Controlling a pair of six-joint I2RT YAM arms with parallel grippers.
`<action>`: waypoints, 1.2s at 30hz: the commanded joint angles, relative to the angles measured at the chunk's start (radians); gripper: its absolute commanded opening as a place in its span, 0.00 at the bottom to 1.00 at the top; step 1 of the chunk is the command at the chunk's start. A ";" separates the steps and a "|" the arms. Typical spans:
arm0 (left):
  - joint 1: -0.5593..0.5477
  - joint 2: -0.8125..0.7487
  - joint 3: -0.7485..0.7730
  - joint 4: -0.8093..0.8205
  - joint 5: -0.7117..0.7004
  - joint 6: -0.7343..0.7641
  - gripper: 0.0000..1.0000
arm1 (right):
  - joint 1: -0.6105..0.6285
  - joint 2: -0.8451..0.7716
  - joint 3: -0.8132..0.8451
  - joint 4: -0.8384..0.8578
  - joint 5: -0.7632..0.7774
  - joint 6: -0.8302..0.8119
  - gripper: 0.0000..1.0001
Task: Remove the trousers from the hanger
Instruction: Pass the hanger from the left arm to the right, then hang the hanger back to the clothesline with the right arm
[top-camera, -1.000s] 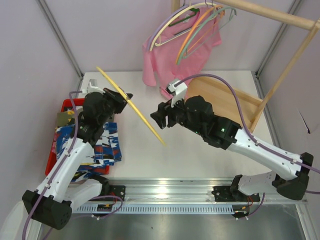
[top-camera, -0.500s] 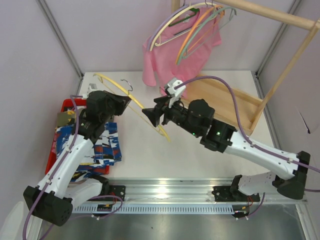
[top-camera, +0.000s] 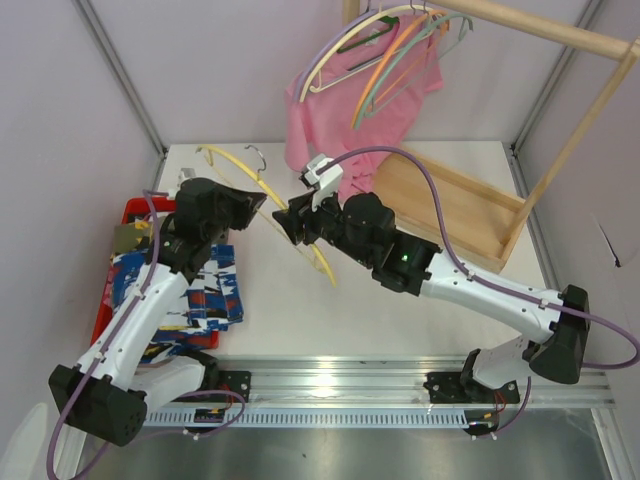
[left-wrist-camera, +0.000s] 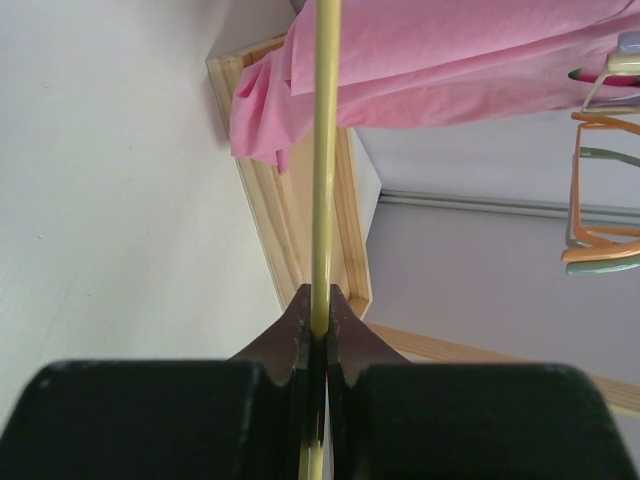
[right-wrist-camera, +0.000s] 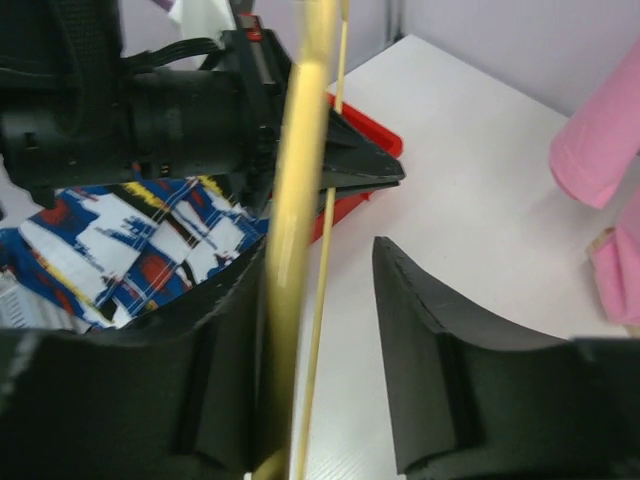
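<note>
A bare yellow hanger (top-camera: 300, 245) hangs in the air over the table's left middle, with no cloth on it. My left gripper (top-camera: 254, 204) is shut on its bar, as the left wrist view shows (left-wrist-camera: 320, 325). My right gripper (top-camera: 291, 223) is open, and the hanger's bar (right-wrist-camera: 300, 200) passes between its fingers, close to the left finger (right-wrist-camera: 215, 350). The blue, white and red trousers (top-camera: 205, 290) lie in the red bin (top-camera: 130, 212) at the left and also show in the right wrist view (right-wrist-camera: 110, 240). An olive camouflage pair (top-camera: 125, 240) lies under them.
A plain pink T-shirt (top-camera: 345, 115) and several empty hangers (top-camera: 385, 55) hang from the wooden rack (top-camera: 520, 25) at the back. The rack's wooden base (top-camera: 460, 205) lies on the right of the table. The enclosure's walls stand on both sides.
My right arm has swung left until its open fingers straddle the hanger's bar. My left gripper has turned the hanger from edge-on, so its curve and hook now show.
</note>
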 joint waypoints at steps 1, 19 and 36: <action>-0.001 -0.012 0.037 0.020 0.015 -0.051 0.03 | 0.007 0.013 0.055 0.082 0.019 0.017 0.42; -0.001 -0.093 0.073 -0.003 -0.076 0.113 0.71 | 0.004 0.012 0.134 -0.105 0.150 0.014 0.00; -0.001 -0.330 -0.005 -0.123 -0.208 0.632 1.00 | -0.044 -0.212 0.226 -1.014 0.520 0.436 0.00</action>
